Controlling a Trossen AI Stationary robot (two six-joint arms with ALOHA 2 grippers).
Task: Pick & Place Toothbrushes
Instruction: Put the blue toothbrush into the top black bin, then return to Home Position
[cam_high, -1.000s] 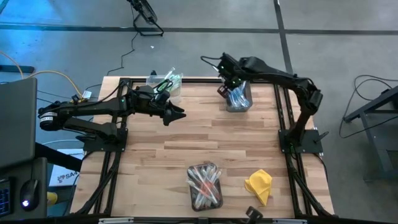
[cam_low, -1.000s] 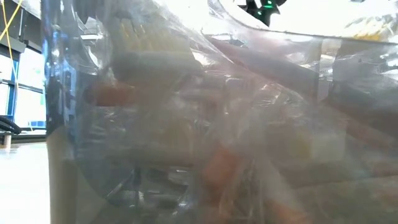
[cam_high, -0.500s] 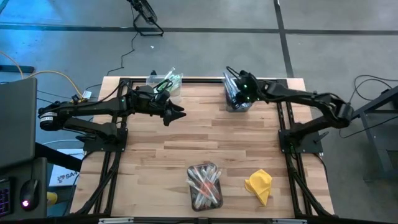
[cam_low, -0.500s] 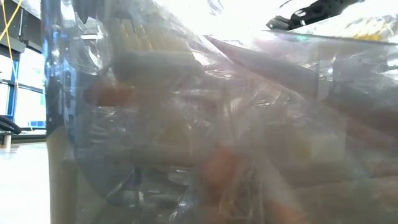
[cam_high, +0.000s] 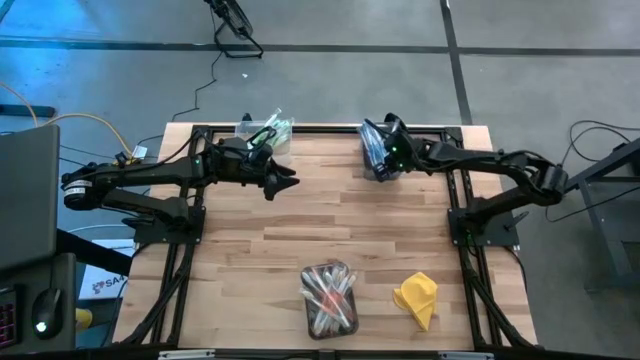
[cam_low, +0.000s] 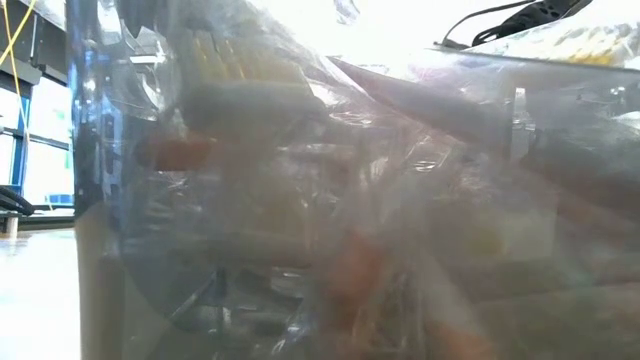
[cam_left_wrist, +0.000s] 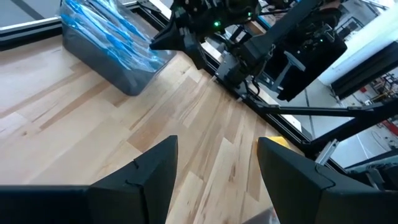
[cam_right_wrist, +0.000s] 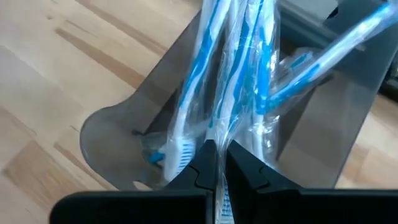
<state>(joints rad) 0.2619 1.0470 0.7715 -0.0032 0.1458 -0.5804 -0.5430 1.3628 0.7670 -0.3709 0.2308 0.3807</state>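
Right end effector (cam_right_wrist: 216, 163), fingers together on a wrapped blue toothbrush (cam_right_wrist: 214, 74), hangs over the grey bin (cam_right_wrist: 118, 134); its long axis runs straight ahead. Left end effector (cam_left_wrist: 214, 163) waits, fingers apart.

No text, label, brand, number or sign can be read in full anywhere; a white item on the floor at eight o'clock of the table bears print only partly readable, starting "SA".

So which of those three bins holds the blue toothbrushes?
The far-right bin, under the right gripper. The far-left bin shows green ones; the near bin holds pink-red ones.
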